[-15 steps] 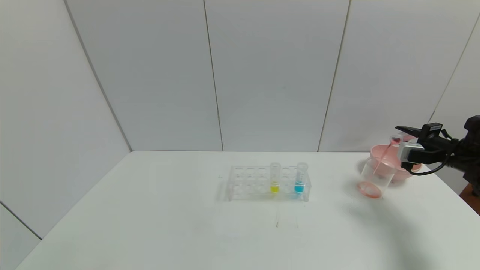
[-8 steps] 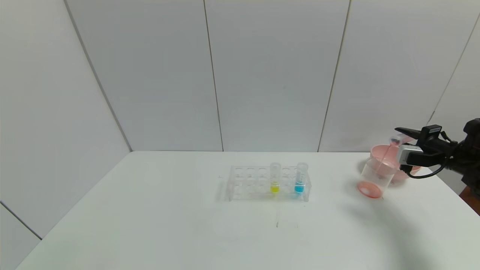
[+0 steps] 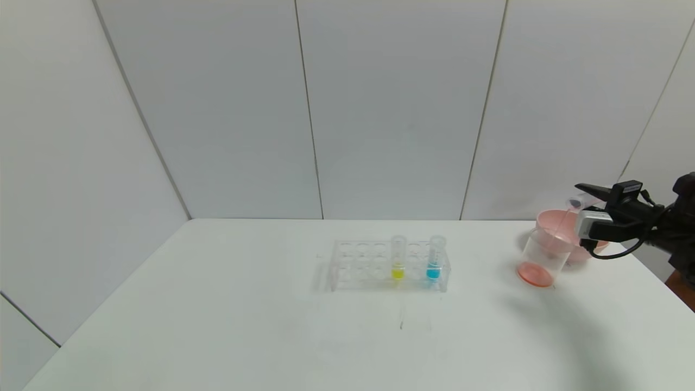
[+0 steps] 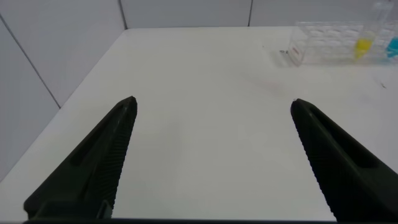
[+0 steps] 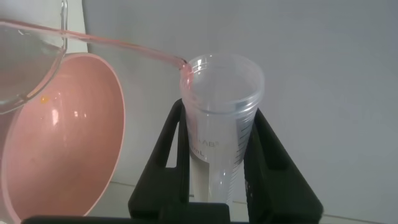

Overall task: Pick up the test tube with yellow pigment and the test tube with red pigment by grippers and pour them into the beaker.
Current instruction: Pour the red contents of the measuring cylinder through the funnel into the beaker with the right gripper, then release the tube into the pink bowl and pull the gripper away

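My right gripper (image 3: 589,198) is shut on the test tube with red pigment (image 3: 576,202), held tilted above the beaker (image 3: 544,255). A thin red stream runs from the tube's lip into the beaker, which holds a red layer at its bottom. In the right wrist view the tube (image 5: 221,124) sits between the jaws of the gripper (image 5: 219,109) and looks nearly clear; the beaker rim (image 5: 31,62) takes the stream. The test tube with yellow pigment (image 3: 398,256) stands upright in the rack (image 3: 358,266). My left gripper (image 4: 212,101) is open and empty over bare table, far from the rack (image 4: 323,45).
A pink bowl (image 3: 559,224) stands right behind the beaker, near the table's right edge; it also shows in the right wrist view (image 5: 74,155). A tube with blue liquid (image 3: 434,256) stands in the rack beside the yellow one.
The red liquid has drained from the tube's mouth and the red layer in the beaker has grown. My right gripper has shifted slightly right. The left arm has not moved.
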Tool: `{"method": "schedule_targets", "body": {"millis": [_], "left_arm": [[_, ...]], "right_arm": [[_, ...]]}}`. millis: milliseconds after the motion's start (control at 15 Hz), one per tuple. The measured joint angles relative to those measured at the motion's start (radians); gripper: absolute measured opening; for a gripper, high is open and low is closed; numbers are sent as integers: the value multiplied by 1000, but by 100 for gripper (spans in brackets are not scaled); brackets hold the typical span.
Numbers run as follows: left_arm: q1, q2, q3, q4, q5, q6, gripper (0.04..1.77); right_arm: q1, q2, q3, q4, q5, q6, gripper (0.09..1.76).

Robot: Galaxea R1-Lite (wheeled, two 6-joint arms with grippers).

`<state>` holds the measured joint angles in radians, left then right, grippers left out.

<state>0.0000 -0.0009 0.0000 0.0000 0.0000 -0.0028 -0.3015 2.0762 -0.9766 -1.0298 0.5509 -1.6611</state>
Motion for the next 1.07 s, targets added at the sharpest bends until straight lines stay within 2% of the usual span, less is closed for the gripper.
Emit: {"method": "schedule_targets", "body": {"millis": [800, 933, 1067], "left_arm": [[0, 0, 0, 0, 0, 0, 176], [0, 0, 0, 0, 0, 0, 176], [0, 0, 0, 0, 0, 0, 176]], "right_arm": [[16, 0, -24, -11, -27, 4, 56], [20, -1, -41, -3, -60, 58, 56], [30, 0, -87, 14, -158, 240, 56]]}}
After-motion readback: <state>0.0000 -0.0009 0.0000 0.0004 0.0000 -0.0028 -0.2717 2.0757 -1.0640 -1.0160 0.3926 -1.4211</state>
